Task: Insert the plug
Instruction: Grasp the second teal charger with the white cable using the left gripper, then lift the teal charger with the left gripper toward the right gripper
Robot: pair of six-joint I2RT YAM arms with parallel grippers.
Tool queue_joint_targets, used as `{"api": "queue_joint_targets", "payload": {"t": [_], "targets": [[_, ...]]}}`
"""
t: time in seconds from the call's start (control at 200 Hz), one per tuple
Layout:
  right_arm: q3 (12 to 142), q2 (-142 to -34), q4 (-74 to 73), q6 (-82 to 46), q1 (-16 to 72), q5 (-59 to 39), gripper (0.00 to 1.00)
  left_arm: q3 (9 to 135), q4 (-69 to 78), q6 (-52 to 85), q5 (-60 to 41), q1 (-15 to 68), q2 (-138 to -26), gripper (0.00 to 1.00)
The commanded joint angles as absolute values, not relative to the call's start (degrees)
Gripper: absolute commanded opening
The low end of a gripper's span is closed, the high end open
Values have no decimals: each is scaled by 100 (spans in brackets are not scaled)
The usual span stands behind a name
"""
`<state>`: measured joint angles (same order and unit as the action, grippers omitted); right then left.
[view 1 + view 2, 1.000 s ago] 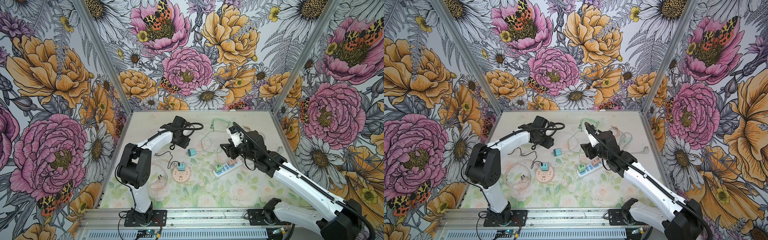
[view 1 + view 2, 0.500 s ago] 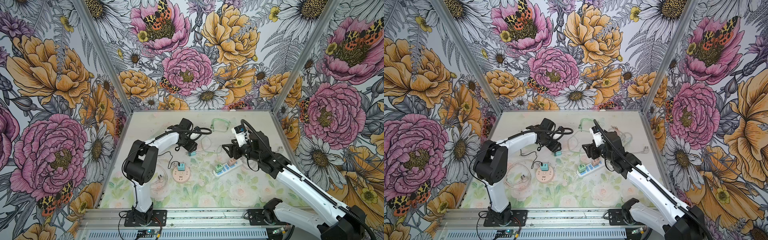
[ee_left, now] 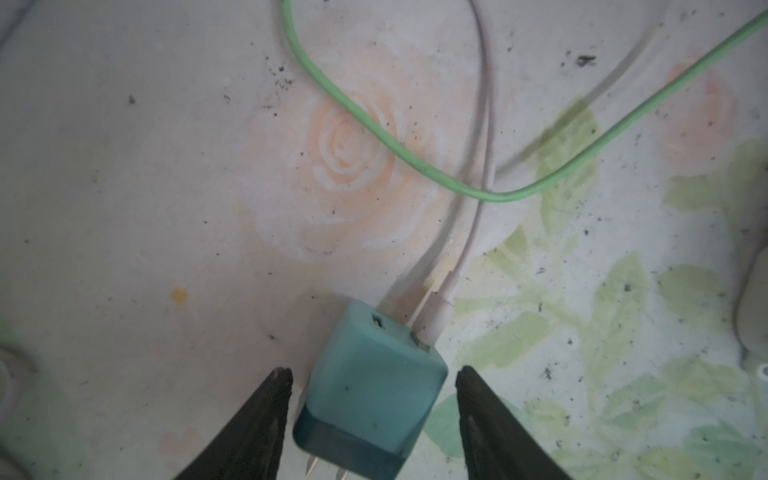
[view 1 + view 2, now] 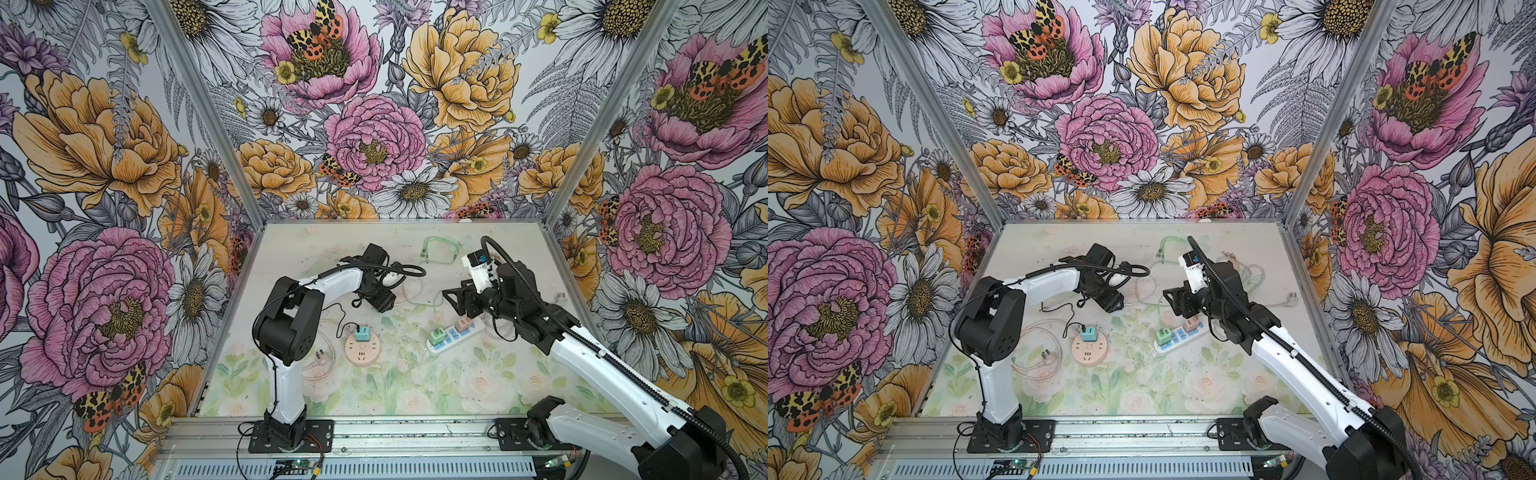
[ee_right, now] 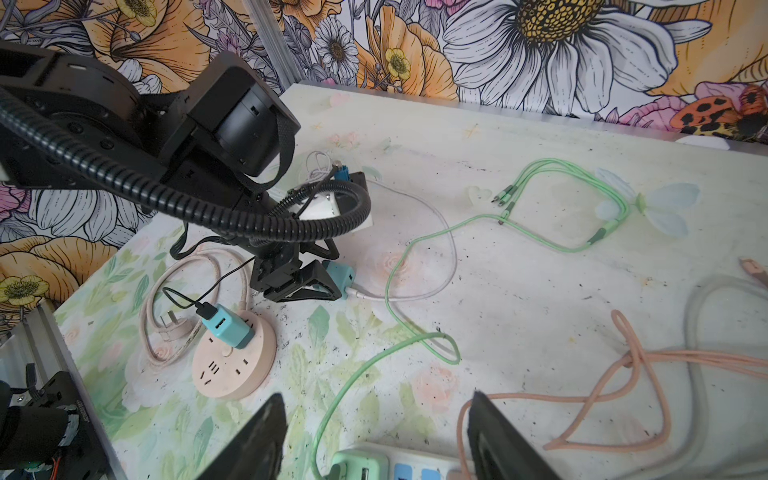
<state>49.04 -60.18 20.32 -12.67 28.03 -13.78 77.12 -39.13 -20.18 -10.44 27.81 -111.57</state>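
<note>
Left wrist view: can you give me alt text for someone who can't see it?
A teal charger cube lies on the floral table between the open jaws of the left gripper, not yet gripped, its prongs pointing toward the camera. A white cable is plugged into its far face, and a green cable curves across the table beyond.

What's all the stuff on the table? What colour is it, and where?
loose teal charger: one, teal, lying on the table, near the middle.
round socket: one, pink, left of middle.
plugged teal charger: one, teal, in the round socket.
power strip: one, white, right of middle.
green charger and pink charger: one each, in the power strip.
green cable: one, green, middle to far side.
pink cable: one, pink, right.
white cable: one, white, from the loose teal charger.
left hand: black, open, a finger each side of the loose teal charger.
right hand: black, open, empty, by the power strip.
</note>
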Motion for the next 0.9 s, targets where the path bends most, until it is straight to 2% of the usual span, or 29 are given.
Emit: {"api": "queue_joint_targets", "payload": {"t": [0.0,0.525,0.656,0.746,0.896], "targets": [[5011,-6005,1936,-1363,2760,-1468,70,7638,-3823,-2135,-829,2839,-11272,65],[4983,-6109,1938,-1483,2677,-1564,70,7306,-3787,-1899,-756,2994,-11312,57],[4983,-6108,1934,-1558,2662,-1573,70,7286,-3782,-1813,-694,3011,-11320,45],[4981,-6106,1941,-1616,2637,-1606,70,7246,-3787,-1760,-723,3015,-11290,33],[4964,-6082,1937,-1683,2594,-1638,70,7126,-3689,-1684,-755,3015,-11149,25]]}}
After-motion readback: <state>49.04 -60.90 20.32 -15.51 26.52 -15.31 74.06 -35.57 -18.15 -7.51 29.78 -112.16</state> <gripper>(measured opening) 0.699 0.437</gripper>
